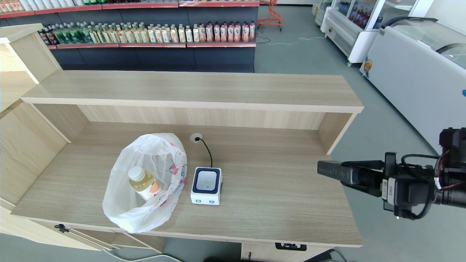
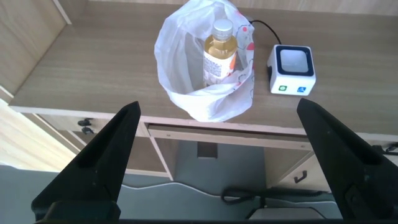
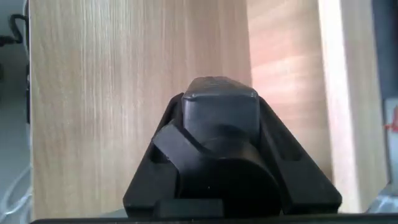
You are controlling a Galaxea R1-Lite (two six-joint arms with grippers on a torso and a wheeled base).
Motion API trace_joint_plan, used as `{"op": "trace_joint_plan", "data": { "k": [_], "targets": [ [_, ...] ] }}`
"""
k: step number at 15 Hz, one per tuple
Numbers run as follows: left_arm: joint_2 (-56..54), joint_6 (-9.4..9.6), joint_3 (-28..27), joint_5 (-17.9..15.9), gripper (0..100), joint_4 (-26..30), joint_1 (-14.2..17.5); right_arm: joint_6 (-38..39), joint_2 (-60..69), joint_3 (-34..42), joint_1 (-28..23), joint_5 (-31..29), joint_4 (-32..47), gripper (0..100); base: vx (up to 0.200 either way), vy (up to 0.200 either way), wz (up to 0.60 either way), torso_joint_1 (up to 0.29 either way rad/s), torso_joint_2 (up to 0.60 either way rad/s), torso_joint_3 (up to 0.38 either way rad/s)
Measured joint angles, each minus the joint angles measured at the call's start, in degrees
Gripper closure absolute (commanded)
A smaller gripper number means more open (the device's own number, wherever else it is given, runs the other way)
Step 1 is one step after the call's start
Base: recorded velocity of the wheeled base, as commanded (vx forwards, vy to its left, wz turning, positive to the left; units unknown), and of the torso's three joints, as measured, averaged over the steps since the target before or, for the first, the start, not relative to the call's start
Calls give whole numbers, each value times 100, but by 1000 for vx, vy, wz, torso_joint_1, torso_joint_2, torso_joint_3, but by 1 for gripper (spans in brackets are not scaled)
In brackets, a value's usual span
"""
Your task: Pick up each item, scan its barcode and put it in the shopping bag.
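In the head view, we saw a white plastic shopping bag (image 1: 120, 196) standing open on the left part of the wooden counter (image 1: 276, 196), close to its near edge. A drink bottle (image 1: 143, 183) with a white cap and yellowish liquid stood inside the bag, leaning slightly. Just to the right of the bag sat the white barcode scanner (image 1: 206, 185), and its black cable (image 1: 209, 153) ran to a hole farther back in the counter. The right gripper (image 1: 324, 170) hung at the counter's right edge, well apart from the scanner, with its jaws closed on a dark object. A shelf of bottles (image 1: 153, 33) lined the far wall, and a chest freezer (image 1: 411, 72) stood at the far right.

In the left wrist view, the left gripper (image 2: 217, 109) hovered off the near edge of the counter, its two dark fingers (image 2: 93, 168) spread wide. Beyond them we saw the bag, the bottle inside it and the scanner beside it.

In the right wrist view, the right gripper's fingers (image 3: 222, 106) held the dark object over the wood grain of the counter.
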State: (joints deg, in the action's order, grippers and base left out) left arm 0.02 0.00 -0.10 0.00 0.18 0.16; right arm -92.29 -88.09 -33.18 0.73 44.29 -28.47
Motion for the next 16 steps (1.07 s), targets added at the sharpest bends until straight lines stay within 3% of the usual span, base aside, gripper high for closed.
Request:
{"op": "trace_joint_plan", "data": {
  "k": [3, 5, 7, 12, 16],
  "targets": [
    [0, 0, 0, 0, 0, 0, 0, -2697, 135, -61, 285, 946, 496, 100, 0, 0, 0, 0, 0, 0],
    [0, 0, 0, 0, 0, 0, 0, -4313, 83, -101, 965, 1348, 997, 100, 0, 0, 0, 0, 0, 0],
    [0, 0, 0, 0, 0, 0, 0, -5444, -13, -127, 1635, 1502, 1530, 100, 0, 0, 0, 0, 0, 0],
    [0, 0, 0, 0, 0, 0, 0, -6394, -546, -311, 2482, 2150, 1701, 100, 0, 0, 0, 0, 0, 0],
    [0, 0, 0, 0, 0, 0, 0, -6657, -1108, -730, 2655, 2181, 1673, 100, 0, 0, 0, 0, 0, 0]
  ]
}}
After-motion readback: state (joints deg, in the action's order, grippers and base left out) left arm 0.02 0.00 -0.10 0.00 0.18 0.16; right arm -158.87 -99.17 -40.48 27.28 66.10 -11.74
